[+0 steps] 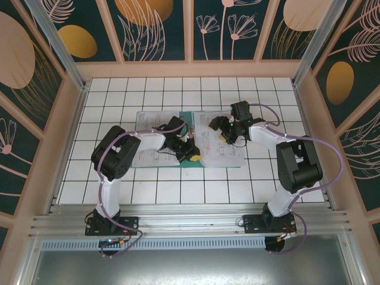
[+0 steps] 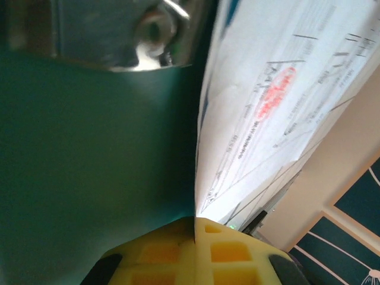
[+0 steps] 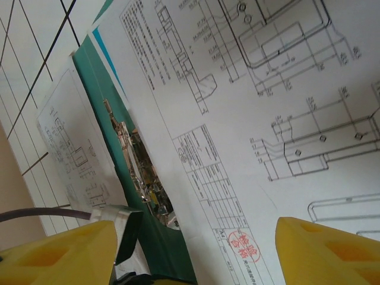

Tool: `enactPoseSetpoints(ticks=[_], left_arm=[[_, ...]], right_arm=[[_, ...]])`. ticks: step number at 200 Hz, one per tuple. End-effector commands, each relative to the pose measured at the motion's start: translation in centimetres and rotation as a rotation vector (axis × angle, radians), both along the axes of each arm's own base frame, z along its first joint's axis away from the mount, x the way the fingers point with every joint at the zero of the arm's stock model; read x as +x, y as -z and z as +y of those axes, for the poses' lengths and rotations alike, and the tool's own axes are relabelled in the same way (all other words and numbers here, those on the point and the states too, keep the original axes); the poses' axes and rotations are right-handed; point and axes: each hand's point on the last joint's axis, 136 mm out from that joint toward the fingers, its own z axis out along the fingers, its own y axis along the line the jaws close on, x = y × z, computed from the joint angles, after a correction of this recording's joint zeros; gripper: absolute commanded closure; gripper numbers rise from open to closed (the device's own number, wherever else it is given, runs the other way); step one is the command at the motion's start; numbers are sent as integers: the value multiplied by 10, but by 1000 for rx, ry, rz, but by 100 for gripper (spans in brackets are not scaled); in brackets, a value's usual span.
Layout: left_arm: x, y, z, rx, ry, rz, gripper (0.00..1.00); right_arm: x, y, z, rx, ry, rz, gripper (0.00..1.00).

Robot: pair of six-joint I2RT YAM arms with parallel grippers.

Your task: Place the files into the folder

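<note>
The folder (image 2: 89, 166) is laid open at the centre of the table (image 1: 178, 190), with printed files (image 1: 225, 155) spread on both halves. The left gripper (image 2: 193, 252) is closed near the spine clip (image 2: 151, 29) (a paper edge meets its fingertips). The right gripper (image 3: 190, 255) is held apart over the right half.

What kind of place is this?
Probably a robot practice booth: a left arm and right arm bolted to a metal rail, a white gridded tabletop, and flower-painted wall panels closing it in.
</note>
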Motion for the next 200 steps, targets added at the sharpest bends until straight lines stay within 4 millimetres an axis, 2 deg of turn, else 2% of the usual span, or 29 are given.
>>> enactPoseSetpoints(ticks=[1, 120, 172, 185, 200], left_arm=[[3, -10, 2, -22, -14, -7, 100], [7, -12, 12, 5, -64, -24, 100], [4, -13, 16, 17, -68, -29, 100], [2, -13, 18, 23, -71, -29, 87], [2, -13, 20, 29, -76, -32, 81]], right_arm=[[0, -8, -2, -9, -8, -25, 28], [-1, 31, 22, 17, -81, 53, 29], [-1, 48, 26, 13, -84, 85, 29], [-2, 51, 27, 13, -87, 90, 29], [-3, 54, 27, 8, -88, 96, 29]])
